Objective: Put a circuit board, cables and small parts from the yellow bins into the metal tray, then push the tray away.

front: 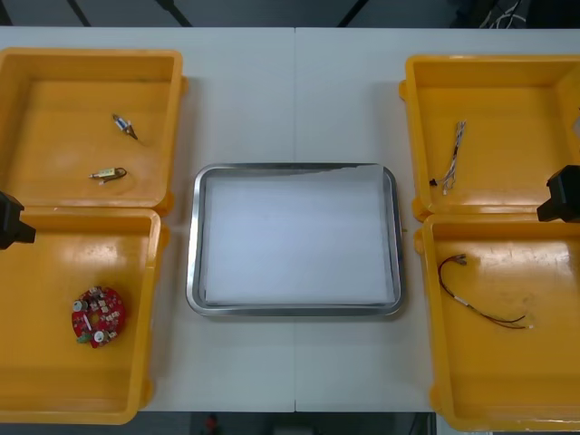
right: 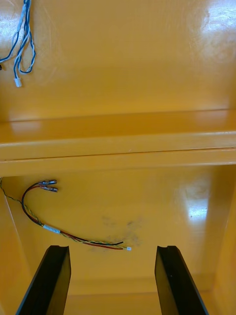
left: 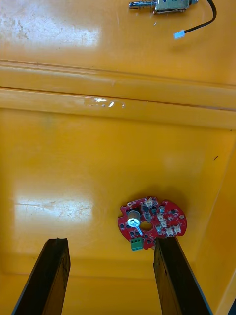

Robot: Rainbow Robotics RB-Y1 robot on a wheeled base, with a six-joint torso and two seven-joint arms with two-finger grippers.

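**Lower left of the front view: picking the board comes first**

Low on the left of the front view, the circuit board [front: 97,317] lies flat on the floor of the lower-left yellow bin [front: 54,399], apart from its walls. Seen from the left wrist, it sits just ahead of one finger, off the line between the two. The left gripper [left: 110,241] hangs above it with jaws wide and empty. At the frame's centre the metal tray [front: 192,245] is white inside and holds nothing, so I judge the board pick to be the step in hand.

To do it well, the gripper should slide sideways until the board lies midway between the fingers. It should then drop until the tips meet the bin floor. A flat disc offers little edge, so closing across its rim, clear of the green connector [left: 136,244], looks safest. A straight lift should clear the bin wall before the board crosses to the tray.

Farther out, two small metal parts [front: 124,126] lie in the upper-left bin [front: 91,53]. A blue and white cable [front: 453,156] lies in the upper-right bin [front: 507,91], and a red and yellow cable [front: 480,294] in the lower-right bin [front: 544,381]. The right gripper [right: 113,248] hangs over that last bin, jaws wide and empty.
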